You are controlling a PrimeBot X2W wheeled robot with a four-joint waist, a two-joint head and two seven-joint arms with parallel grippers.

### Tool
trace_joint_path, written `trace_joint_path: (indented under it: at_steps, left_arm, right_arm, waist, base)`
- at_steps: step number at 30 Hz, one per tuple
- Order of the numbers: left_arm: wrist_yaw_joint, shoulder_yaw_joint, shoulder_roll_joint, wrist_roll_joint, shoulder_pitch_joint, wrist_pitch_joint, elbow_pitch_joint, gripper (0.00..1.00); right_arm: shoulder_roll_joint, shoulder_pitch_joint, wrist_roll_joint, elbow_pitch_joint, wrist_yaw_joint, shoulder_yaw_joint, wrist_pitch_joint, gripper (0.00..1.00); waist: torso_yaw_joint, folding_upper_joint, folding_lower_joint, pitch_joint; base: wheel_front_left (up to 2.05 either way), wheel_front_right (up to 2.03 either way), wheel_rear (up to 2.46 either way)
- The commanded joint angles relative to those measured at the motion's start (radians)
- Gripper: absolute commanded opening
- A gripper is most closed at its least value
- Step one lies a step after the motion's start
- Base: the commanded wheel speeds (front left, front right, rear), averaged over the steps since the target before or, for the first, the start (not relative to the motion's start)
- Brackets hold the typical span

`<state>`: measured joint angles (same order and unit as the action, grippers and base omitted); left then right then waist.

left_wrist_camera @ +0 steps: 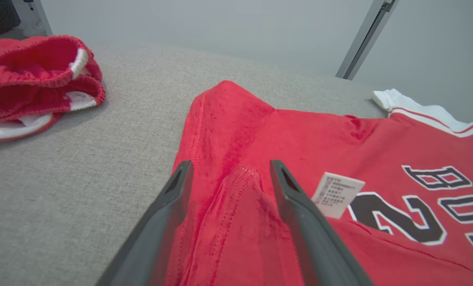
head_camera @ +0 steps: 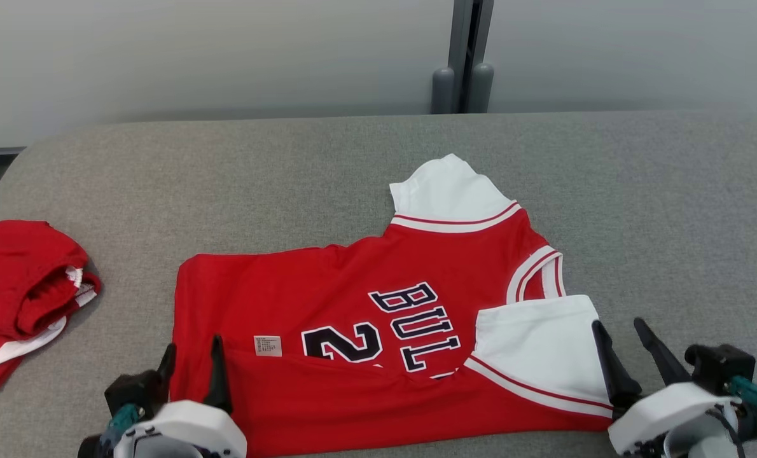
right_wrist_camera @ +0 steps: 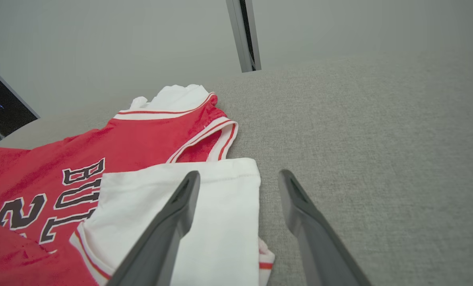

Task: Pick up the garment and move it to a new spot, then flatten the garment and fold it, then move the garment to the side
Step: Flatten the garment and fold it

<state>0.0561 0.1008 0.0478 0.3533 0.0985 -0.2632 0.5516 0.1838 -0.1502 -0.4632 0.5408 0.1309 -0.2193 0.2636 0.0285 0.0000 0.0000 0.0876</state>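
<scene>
The jersey lies half-folded near the front edge of the bench (lettering up), the left gripper open over its hem corner, the right gripper open beside its white sleeve.

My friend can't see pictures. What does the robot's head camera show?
A red jersey with white sleeves lies partly folded on a grey padded table. The left gripper and right gripper sit open at its near edge, one at each end, and another red garment is bunched at the left.
</scene>
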Motion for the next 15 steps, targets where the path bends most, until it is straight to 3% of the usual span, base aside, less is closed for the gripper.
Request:
trace_joint_path:
  at_steps: [1, 10, 15]
  left_arm:
    - [0.010, -0.008, 0.006, -0.010, 0.048, -0.002, 0.004, 1.00]
    - [0.015, -0.015, 0.050, -0.067, 0.363, -0.002, 0.271, 1.00]
    - [0.013, -0.008, 0.066, -0.072, 0.459, 0.000, 0.371, 1.00]
  right_arm:
    - [-0.001, -0.037, 0.015, -0.006, 0.000, 0.007, 0.001, 1.00]
    - [-0.013, -0.251, 0.060, 0.035, 0.000, -0.060, 0.001, 1.00]
    - [-0.017, -0.292, 0.049, 0.037, 0.000, -0.090, 0.001, 1.00]
  waist:
    - [0.002, 0.0000, 0.0000, 0.027]
    - [-0.006, 0.0000, 0.0000, 0.133]
    - [-0.009, 0.0000, 0.0000, 0.168]
  base:
    - [0.00, 0.00, 0.00]
    - [0.00, 0.00, 0.00]
    - [0.00, 0.00, 0.00]
